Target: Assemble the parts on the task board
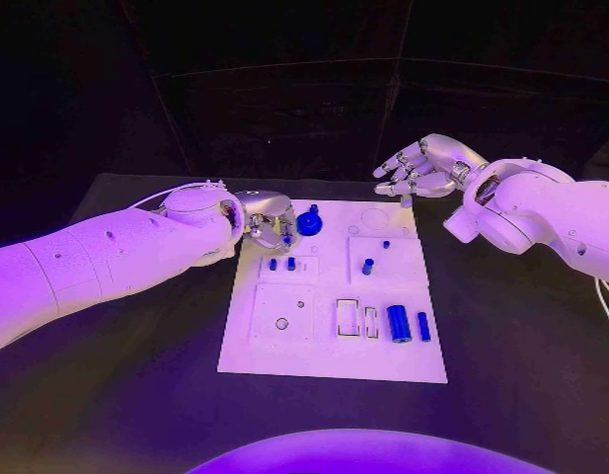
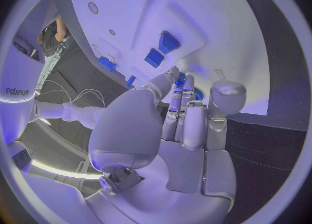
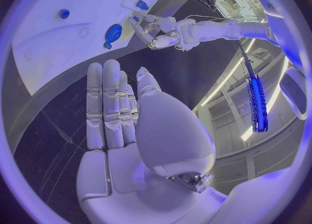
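Under my left hand [image 1: 265, 221], at the board's [image 1: 330, 363] far left, a small blue part [image 2: 180, 80] sits pinched at the fingertips, just beside the blue gear [image 1: 310, 223]. I judge seating is next: lower it straight. My right hand [image 1: 420, 166] hovers spread beyond the far edge. Black table [image 1: 119, 395], dark room.

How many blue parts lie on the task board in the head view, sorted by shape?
blue gear-like disc: 1
small blue upright pegs: 3
blue cylinders lying flat: 2
tiny blue stud: 1
Total: 7 blue parts on the white task board; the left robot hand may hide more.
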